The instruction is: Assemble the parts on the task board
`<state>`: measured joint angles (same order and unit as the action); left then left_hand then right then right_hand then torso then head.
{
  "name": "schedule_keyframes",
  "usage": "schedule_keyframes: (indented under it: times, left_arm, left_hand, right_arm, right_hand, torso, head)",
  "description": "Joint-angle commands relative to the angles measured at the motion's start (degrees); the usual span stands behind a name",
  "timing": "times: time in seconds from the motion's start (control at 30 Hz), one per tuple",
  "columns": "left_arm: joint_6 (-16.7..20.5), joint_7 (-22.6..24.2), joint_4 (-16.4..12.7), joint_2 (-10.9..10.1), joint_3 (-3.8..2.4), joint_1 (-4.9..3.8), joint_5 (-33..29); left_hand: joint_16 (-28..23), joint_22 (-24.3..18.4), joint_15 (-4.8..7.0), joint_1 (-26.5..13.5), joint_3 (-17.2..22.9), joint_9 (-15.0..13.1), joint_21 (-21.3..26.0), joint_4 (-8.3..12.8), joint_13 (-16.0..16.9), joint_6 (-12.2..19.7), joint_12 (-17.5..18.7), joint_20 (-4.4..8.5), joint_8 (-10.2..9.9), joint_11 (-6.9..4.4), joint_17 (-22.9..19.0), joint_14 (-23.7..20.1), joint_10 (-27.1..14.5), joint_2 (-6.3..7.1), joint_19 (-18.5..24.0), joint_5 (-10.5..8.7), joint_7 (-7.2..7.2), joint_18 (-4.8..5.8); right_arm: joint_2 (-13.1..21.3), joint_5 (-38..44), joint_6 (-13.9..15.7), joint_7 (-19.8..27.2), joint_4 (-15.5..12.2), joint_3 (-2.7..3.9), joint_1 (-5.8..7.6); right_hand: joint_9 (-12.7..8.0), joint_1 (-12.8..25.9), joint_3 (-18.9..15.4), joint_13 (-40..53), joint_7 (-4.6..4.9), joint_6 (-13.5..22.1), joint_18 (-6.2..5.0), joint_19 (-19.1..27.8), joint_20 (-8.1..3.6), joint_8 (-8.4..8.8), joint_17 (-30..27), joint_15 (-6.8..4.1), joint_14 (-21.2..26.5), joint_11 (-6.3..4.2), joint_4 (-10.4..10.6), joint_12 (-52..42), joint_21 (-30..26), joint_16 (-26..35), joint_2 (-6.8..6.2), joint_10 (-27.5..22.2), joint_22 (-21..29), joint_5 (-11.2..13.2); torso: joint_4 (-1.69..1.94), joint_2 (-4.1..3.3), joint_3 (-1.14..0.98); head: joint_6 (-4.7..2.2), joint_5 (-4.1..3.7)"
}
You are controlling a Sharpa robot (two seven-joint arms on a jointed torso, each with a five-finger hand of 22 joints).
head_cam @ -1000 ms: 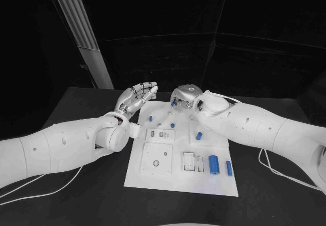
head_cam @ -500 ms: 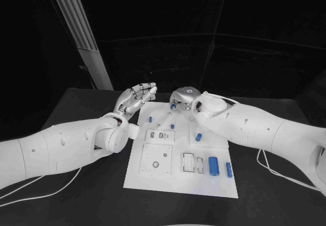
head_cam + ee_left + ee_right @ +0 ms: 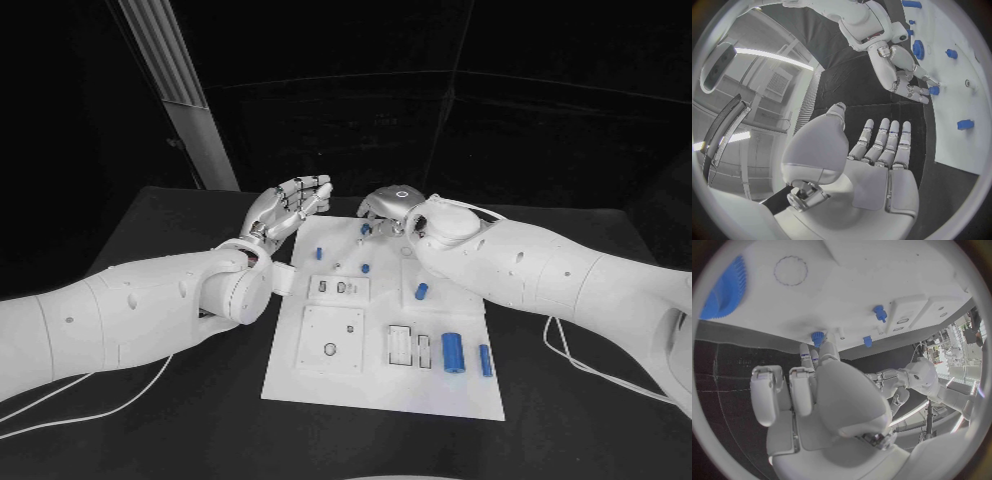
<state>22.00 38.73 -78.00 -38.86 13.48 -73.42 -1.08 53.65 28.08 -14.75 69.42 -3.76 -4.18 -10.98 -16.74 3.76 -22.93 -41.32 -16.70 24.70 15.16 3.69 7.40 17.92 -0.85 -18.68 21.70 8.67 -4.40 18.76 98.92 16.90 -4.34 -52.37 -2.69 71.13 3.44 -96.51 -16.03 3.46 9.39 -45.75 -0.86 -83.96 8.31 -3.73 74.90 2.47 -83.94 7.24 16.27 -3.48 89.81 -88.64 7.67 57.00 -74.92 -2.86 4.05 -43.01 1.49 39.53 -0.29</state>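
A: Item one, left hand?
B: Upper middle of the head view, just off the far-left corner of the task board. Raised, palm flat, fingers straight and slightly apart, holding nothing, touching nothing.

A: Item two, right hand?
B: Upper middle, over the board's far edge. Fingers curled down and pinching a small blue gear at the board surface; the left wrist view shows the gear between its fingertips.

A: Blue parts, counted?
B: Head view: one large cylinder and one slimmer cylinder at lower right of the board; one short cylinder mid-right; two small pegs, one upper left and one centre. Right wrist view adds one blue gear, lying on the board.

A: Board position?
B: Centre of the black table, between the arms.
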Motion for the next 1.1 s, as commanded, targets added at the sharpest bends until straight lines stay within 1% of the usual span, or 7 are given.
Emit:
schedule_keyframes:
  times: [0.03, 0.2, 0.5, 0.67, 0.83, 0.97, 1.1]
  left_arm:
    - [-0.5, 18.4, 0.1, 0.1, -0.04, -0.13, 0.3]
    - [-0.6, 18.3, 0.7, 0.5, -0.04, -0.13, 0.3]
    - [-0.7, 18.2, 2.5, 1.3, -0.04, -0.11, 0.3]
    - [-0.7, 18.2, 3.6, 1.8, -0.04, -0.07, 0.3]
    - [-0.9, 18.1, 4.2, 2.2, -0.04, 0.01, 0.3]
    - [-1.1, 18.0, 4.4, 2.3, -0.04, 0.10, 0.3]
    - [-1.2, 17.9, 4.4, 2.3, -0.04, 0.18, 0.3]
  left_hand:
    - [0.4, -0.1, -0.30, 0.2, -0.1, 0.1, -0.2, 0.0, 0.0, 0.4, -0.2, 0.02, 0.3, 0.03, 0.0, 0.2, -0.2, -0.67, 0.5, 0.23, 8.28, -0.26]
    - [0.4, -0.1, -0.30, 0.2, -0.1, 0.1, -0.2, 0.0, 0.0, 0.4, -0.2, 0.02, 0.3, 0.03, 0.0, 0.2, -0.2, -0.67, 0.5, 0.23, 8.28, -0.26]
    - [0.4, -0.1, -0.30, 0.2, -0.1, 0.1, -0.2, 0.0, 0.0, 0.4, -0.2, 0.02, 0.4, 0.03, 0.0, 0.2, -0.2, -0.71, 0.5, 0.27, 8.28, -0.26]
    - [0.4, -0.1, -0.30, 0.2, -0.1, 0.1, -0.2, 0.0, 0.0, 0.4, -0.2, 0.02, 0.4, 0.03, 0.0, 0.2, -0.2, -0.71, 0.5, 0.27, 8.28, -0.26]
    - [0.4, -0.1, -0.30, 0.2, -0.1, 0.0, -0.2, 0.0, 0.0, 0.4, -0.2, 0.02, 0.5, 0.03, 0.0, 0.2, -0.2, -0.71, 0.6, 0.29, 8.28, -0.26]
    - [0.4, -0.2, -0.30, 0.2, -0.1, 0.0, -0.2, 0.0, 0.0, 0.4, -0.2, 0.02, 0.5, 0.03, 0.0, 0.2, -0.2, -0.71, 0.6, 0.29, 8.28, -0.26]
    - [0.4, -0.3, -0.31, 0.2, -0.1, 0.1, -0.2, 0.0, 0.0, 0.5, -0.2, 0.02, 0.5, 0.03, 0.0, 0.2, -0.2, -0.71, 0.7, 0.30, 8.28, -0.25]
  right_arm:
    - [0.0, 0.1, 0.4, -2.0, 0.0, 0.03, 0.12]
    - [0.8, -1.5, 7.3, -1.4, -0.9, 0.03, 0.12]
    - [9.4, -18.6, 18.7, 3.3, -11.4, 0.03, 0.18]
    - [17.2, -31.0, 17.8, 6.9, -19.3, 0.04, 0.31]
    - [22.6, -35.9, 15.6, 9.7, -23.3, 0.03, 0.36]
    - [25.3, -33.4, 11.7, 10.7, -24.5, 0.00, 0.35]
    - [26.4, -30.5, 9.4, 10.9, -24.4, -0.03, 0.34]
  right_hand:
    - [-0.5, 2.6, -0.6, 0.1, -0.21, 9.4, 0.86, -6.0, 0.68, 0.80, 3.5, 0.89, -4.0, 0.37, 0.1, -0.1, 0.2, 0.1, -1.01, -2.8, -15.1, 0.2]
    - [-0.5, 4.9, 0.1, 0.3, -0.35, 14.3, 0.86, -6.0, 1.37, 0.89, 2.3, 1.29, -3.7, 1.00, 0.0, -0.5, 0.2, 0.3, -1.88, -3.8, -15.1, 0.2]
    - [1.6, 7.3, 2.4, 0.7, 2.51, -1.4, 0.86, -6.0, 1.66, -3.09, 0.8, 1.34, -3.4, 1.15, -0.1, -2.7, 0.2, 0.5, -1.76, -0.4, -15.1, 0.2]
    - [1.7, 9.3, 2.1, 0.9, 2.49, -3.1, 0.58, -5.3, 1.58, -3.50, -1.8, 1.19, -2.8, 0.93, 0.3, -3.9, -0.4, 1.0, -1.68, 1.8, -14.2, 0.2]
    - [1.4, 13.4, 0.8, 1.2, 1.90, -2.6, 0.15, -4.2, 1.17, -2.65, -6.7, 0.68, -1.5, 0.24, 0.3, -5.3, -1.3, 2.1, -2.06, 4.1, -12.9, 0.1]
    - [0.7, 16.8, -0.4, 3.0, 1.58, -0.3, -2.59, 5.1, 0.59, -0.98, -24.7, 0.13, 6.5, -0.63, -0.3, -8.5, -8.1, 7.8, -2.31, 7.0, -4.3, 0.1]
    - [0.5, 20.2, -1.4, 7.9, 0.38, 2.9, -4.39, 13.5, -0.03, -0.33, -18.6, -0.66, 7.5, -1.92, 0.3, -15.7, -13.8, 6.3, -3.23, 8.5, 1.2, 0.1]
  torso:
    - [0.03, -0.03, 0.01]
    - [-0.02, 0.04, -0.02]
    - [-0.21, 0.62, 0.03]
    - [-0.56, 1.14, 0.13]
    - [-0.77, 1.39, 0.16]
    - [-0.89, 1.45, 0.11]
    - [-0.98, 1.48, 0.14]
  head:
    - [0.03, 0.05]
    - [0.15, 0.15]
    - [0.31, 0.37]
    - [0.52, -0.16]
    - [0.48, -1.32]
    - [0.47, -1.86]
    - [0.45, -2.39]
